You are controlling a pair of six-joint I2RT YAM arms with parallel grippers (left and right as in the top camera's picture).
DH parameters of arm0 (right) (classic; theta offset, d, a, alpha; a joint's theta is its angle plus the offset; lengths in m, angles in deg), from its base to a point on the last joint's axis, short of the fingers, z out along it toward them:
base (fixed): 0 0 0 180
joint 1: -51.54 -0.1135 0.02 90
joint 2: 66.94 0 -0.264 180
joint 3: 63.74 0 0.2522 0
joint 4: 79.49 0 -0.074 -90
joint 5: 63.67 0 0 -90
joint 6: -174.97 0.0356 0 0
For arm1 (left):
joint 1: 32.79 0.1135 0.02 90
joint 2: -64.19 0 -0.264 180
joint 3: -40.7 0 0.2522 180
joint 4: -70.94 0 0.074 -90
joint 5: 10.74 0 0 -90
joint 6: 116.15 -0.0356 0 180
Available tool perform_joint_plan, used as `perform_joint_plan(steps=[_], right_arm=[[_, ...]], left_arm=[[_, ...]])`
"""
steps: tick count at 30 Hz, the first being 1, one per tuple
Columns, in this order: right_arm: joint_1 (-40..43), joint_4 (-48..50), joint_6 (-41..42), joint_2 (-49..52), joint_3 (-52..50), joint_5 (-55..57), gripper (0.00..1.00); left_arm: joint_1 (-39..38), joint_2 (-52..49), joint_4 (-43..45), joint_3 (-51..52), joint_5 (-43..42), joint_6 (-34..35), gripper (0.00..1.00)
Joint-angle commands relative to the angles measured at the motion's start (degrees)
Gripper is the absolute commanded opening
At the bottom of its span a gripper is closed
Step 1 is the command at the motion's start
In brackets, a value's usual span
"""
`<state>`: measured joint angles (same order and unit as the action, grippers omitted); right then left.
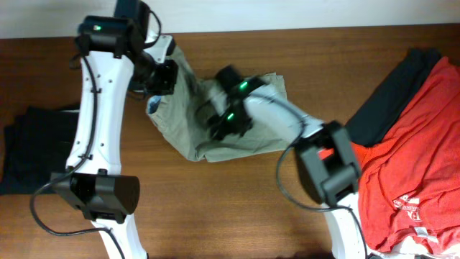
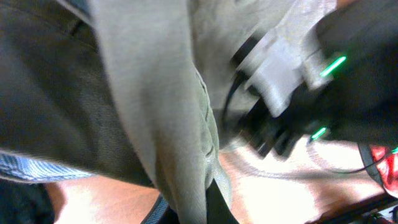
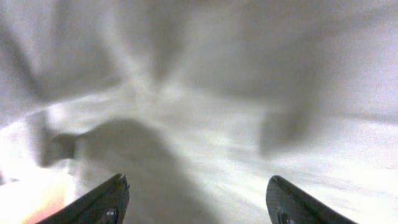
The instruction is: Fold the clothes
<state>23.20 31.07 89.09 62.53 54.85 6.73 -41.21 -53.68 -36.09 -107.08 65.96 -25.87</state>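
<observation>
Start at the right gripper [image 3: 198, 200]: spread wide, two dark fingertips [image 3: 107, 200] low in the right wrist view, nothing pinched between them. Just past them, only pale, blurry cloth of the trousers [image 3: 205, 106], filling the whole frame. From overhead, down on top of the trousers [image 1: 255, 133] near the middle of the frame, green lights glowing.

Next, the left gripper [image 1: 162, 76]: from overhead, right at the upper left edge of the trousers, against the cloth. In the left wrist view, a long fold of trousers [image 2: 155, 112] running from the top of the frame down to the bottom middle. Pressed together.

In the left wrist view: a blue striped bit [image 2: 28, 169] at the lower left, and the right arm [image 2: 292, 68] with green lights at the upper right, near the fold. Only from overhead: the whole heap and its shape.

Trousers bunched up on the brown table [image 1: 215, 208], in the upper middle of the frame. Long way slanted, from upper left down to lower right. Can't tell which end is the waist.

Farther out, well apart from the trousers: dark clothes [image 1: 25, 147] at the left edge, a red shirt [image 1: 410, 173] at the right edge, a black cloth [image 1: 392, 90] just beside it.
</observation>
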Motion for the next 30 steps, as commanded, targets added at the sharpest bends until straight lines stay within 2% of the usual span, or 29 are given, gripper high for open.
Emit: perform_joint_plan(steps=[1, 2, 5, 12, 17, 23, 24, 25, 26, 28, 30], right_arm=[[10.38, -6.47, -0.94, -6.4, 3.87, 9.2, 0.77], [15.61, -9.14, -1.38, -5.99, 1.95, 10.62, 0.76], [20.17, -8.87, -3.54, -5.99, -4.57, 10.62, 0.75], [20.11, -1.81, -3.65, -5.97, -18.82, 10.64, 0.63], [20.11, -2.14, -3.67, -5.99, -19.02, 10.64, 0.62], [20.11, -2.14, -3.67, -5.99, -19.02, 10.64, 0.62], [20.11, -2.21, -3.67, -6.01, -18.91, 10.64, 0.62], [20.22, -3.13, -3.67, -6.01, -18.01, 11.06, 0.62], [20.57, -5.42, -3.67, -6.1, -15.74, 12.61, 0.63], [24.13, -15.32, -2.73, -6.12, -2.64, 20.06, 0.64], [28.61, -24.76, -1.75, -6.12, 13.05, 21.33, 0.64]], left_arm=[[-2.34, -0.31, 3.76, 0.17, -0.31, 3.72, 0.0], [-3.21, -0.48, 5.97, 0.17, -0.37, 5.14, 0.0], [-6.58, -1.9, 9.84, 0.17, -0.46, 6.6, 0.0], [-17.64, -9.88, 19.52, 0.17, -3.89, 8.33, 0.0], [-22.82, -12.46, 23.15, 0.17, -3.93, 8.31, 0.03], [-23.56, -12.55, 25.86, 0.15, -6.29, 8.28, 0.04], [-23.56, -12.55, 26.93, 0.15, -10.05, 8.26, 0.09], [-23.56, -12.55, 28.81, 0.15, -13.86, 8.26, 0.38], [-23.41, -12.55, 29.46, 0.15, -14.75, 8.26, 0.46], [-21.84, -12.52, 29.9, -0.31, -15.87, 5.97, 0.47], [-16.57, -12.52, 31.41, -0.55, -15.54, 5.7, 0.51]])
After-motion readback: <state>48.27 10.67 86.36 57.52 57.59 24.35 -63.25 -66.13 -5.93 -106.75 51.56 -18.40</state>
